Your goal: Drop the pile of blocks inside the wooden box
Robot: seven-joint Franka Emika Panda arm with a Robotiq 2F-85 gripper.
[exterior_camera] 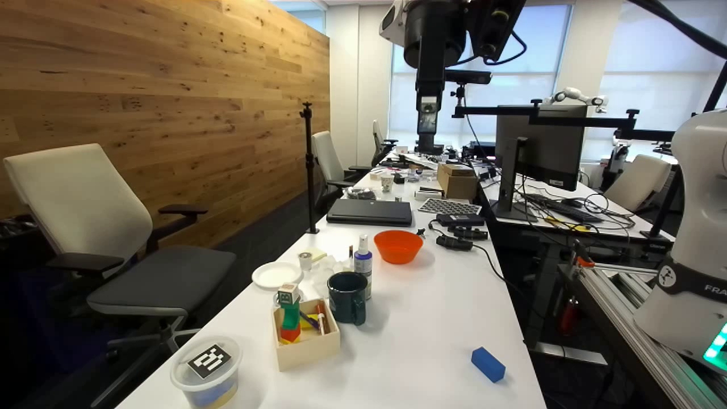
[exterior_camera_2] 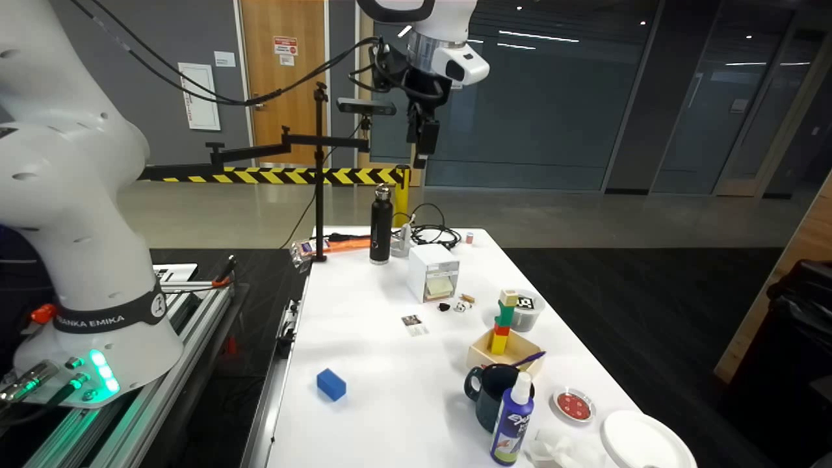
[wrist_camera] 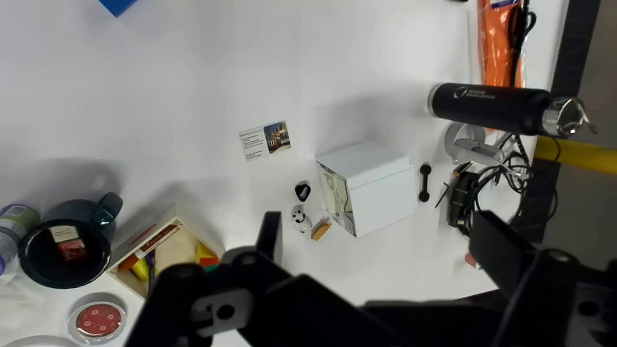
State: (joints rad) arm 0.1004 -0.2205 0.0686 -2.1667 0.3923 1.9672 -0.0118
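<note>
Inside the wooden box, a low, square, thin-walled vessel of pale timber, stands the pile of blocks, stacked upright and rising above the rim. From the bottom: yellow, orange-red, green, and a pale top block bearing what appears to be the letter B. A marker, its barrel script too small to read, and a purple pen share the box. Just beside it is a dark, glossy mug with a handle; next to the mug, a spray bottle with a white top and a blue-purple label showing EXP. Near the box, a round translucent tub carries a black-and-white square pattern on its lid. Farther out on the smooth white table lie a blue rectangular block and a printed card with a small picture; a shiny orange bowl, a white carton and a matte black bottle, marked TOYOTA and capped in metal, also stand there. High above, the gripper has its two fingers set wide apart. The white arm bears a black band lettered FRANKA EMIKA, as read across both exterior views.
</note>
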